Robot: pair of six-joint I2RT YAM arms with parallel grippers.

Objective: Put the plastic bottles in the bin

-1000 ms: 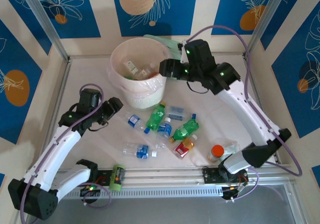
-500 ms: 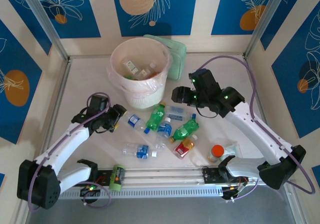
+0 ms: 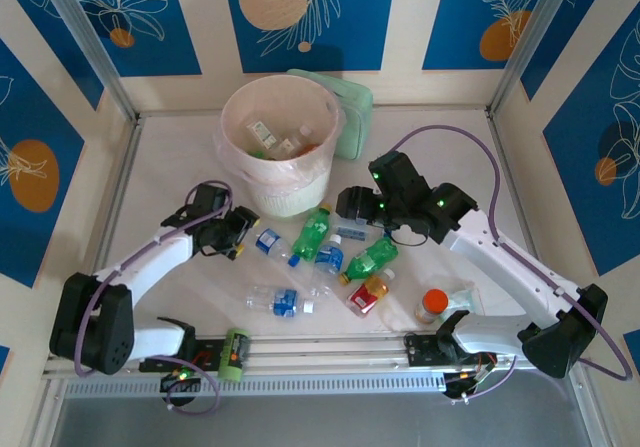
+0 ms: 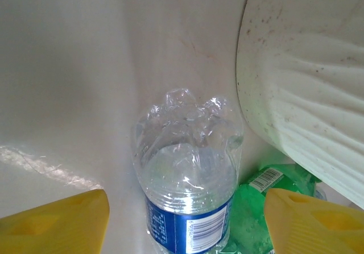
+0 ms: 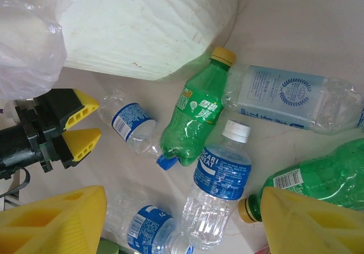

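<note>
The left gripper (image 4: 185,220) is hovering just short of a crumpled clear plastic bottle with a blue label (image 4: 187,174) — jaws spread, nothing clamped yet.
The bottle is lying on the table (image 3: 180,157) at six o'clock of the round white bucket lined with a pinkish bag (image 3: 285,192), just beside its wall. Empty and thin-walled, it is looking light, slick and easily crushed — the labelled middle is probably offering the firmest hold. The right gripper (image 5: 185,223) is hovering released over the other bottles. Seven are countable on the table: four clear with blue labels, two green bottles (image 3: 312,232), one red-and-yellow bottle (image 3: 370,293); several more are sitting in the bucket.
</note>
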